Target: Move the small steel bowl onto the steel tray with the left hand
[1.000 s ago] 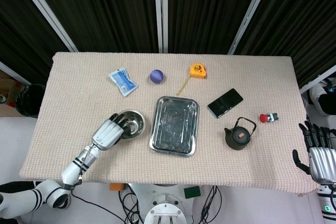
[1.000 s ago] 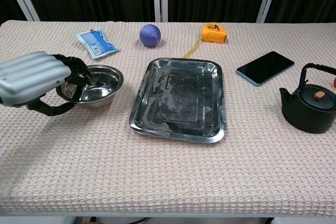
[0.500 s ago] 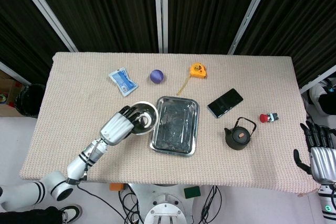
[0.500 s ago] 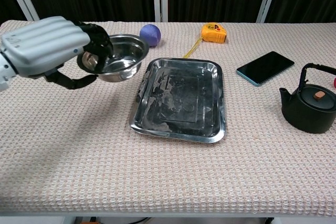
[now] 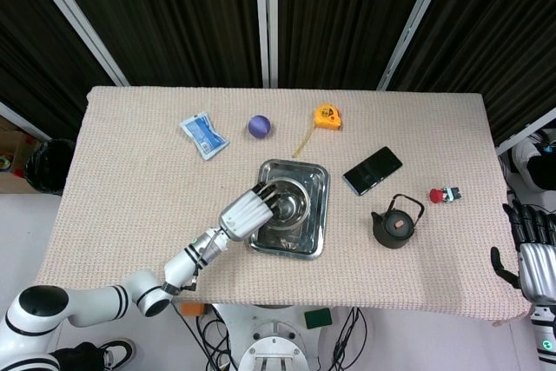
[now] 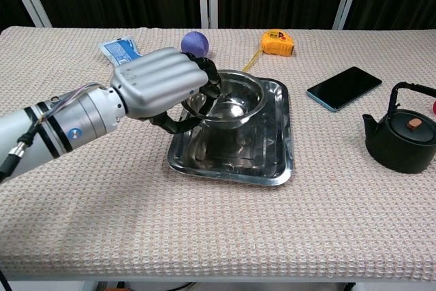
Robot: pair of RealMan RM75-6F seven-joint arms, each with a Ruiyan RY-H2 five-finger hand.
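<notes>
**Left hand holds the small steel bowl over the steel tray**

The left hand (image 6: 160, 86) grips the small steel bowl (image 6: 231, 100) by its left rim, fingers curled inside and thumb beneath. The bowl sits above the steel tray (image 6: 276, 161), toward its far half; whether it touches the tray is unclear. Beyond the tray lie a blue packet (image 6: 121, 50), a purple ball (image 6: 194, 40) and a yellow tape measure (image 6: 276, 42). To the right are a phone (image 6: 343, 88) and a black kettle (image 6: 402, 140). The right hand (image 5: 530, 258) hangs off the table's right edge, fingers apart, holding nothing.
</notes>
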